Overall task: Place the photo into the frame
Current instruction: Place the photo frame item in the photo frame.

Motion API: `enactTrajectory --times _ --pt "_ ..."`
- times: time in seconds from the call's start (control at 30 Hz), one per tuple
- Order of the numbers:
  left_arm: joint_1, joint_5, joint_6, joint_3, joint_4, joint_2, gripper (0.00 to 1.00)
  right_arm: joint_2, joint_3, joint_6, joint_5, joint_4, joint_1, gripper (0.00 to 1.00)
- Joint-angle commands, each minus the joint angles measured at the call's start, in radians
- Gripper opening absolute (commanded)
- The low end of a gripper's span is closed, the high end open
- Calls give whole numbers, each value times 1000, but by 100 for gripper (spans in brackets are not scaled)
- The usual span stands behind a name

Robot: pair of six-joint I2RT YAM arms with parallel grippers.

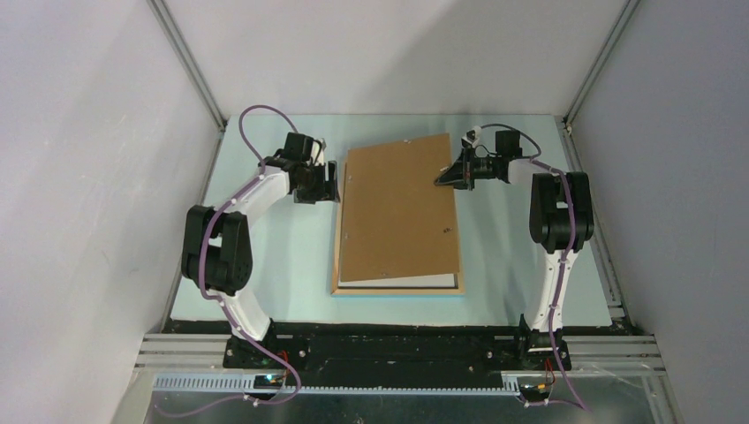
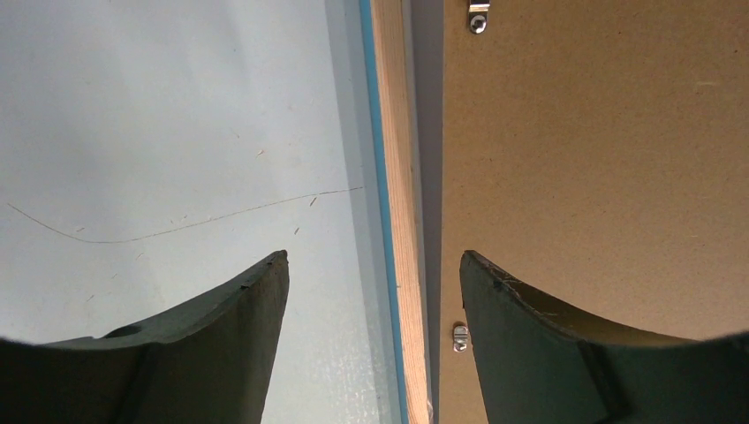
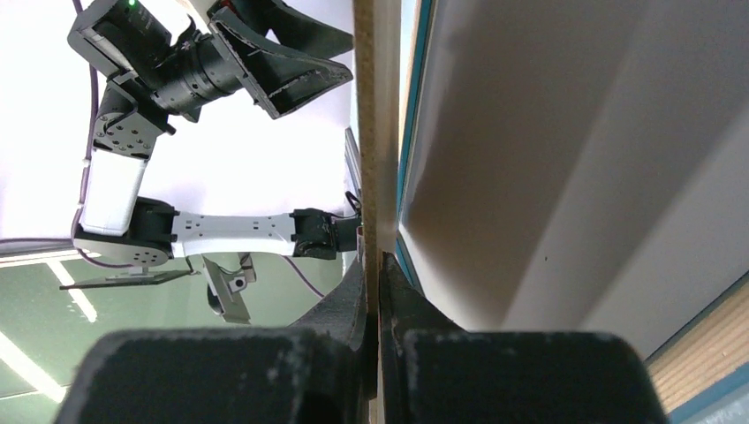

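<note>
The frame (image 1: 338,256) lies face down on the table, light wood up with a blue edge. A plain brown backing board (image 1: 397,212) lies skewed across it. My right gripper (image 1: 442,177) is shut on the board's right edge; the right wrist view shows the fingers (image 3: 378,265) clamped on the board's thin edge (image 3: 375,132). My left gripper (image 1: 329,185) is open at the frame's far left side. In the left wrist view its fingers (image 2: 374,258) straddle the frame's left rail (image 2: 402,221), touching nothing. The photo's printed face is hidden. A white strip (image 1: 397,281) shows under the board's near end.
Small metal clips (image 2: 460,336) sit on the backing board near its edges. The pale blue table mat (image 1: 265,265) lies around the frame. Grey enclosure walls and aluminium posts (image 1: 190,66) stand close at both sides and the back.
</note>
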Motion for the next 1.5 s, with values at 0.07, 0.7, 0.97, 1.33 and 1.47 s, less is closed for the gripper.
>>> enactTrajectory --times 0.07,0.7,0.97,1.33,1.47 --pt "7 6 23 -16 28 -59 76 -3 48 -98 -50 -117 -7 0" --pt "7 8 21 -18 30 -62 76 -16 89 -311 2 -361 -33 0" --pt "8 4 23 -19 31 -64 76 -29 22 -85 -61 -111 -18 0" --pt "7 6 24 -19 31 -61 76 -15 -6 55 -70 43 -7 0" --pt "9 4 26 -20 32 -62 76 -10 -6 61 -74 47 -1 0"
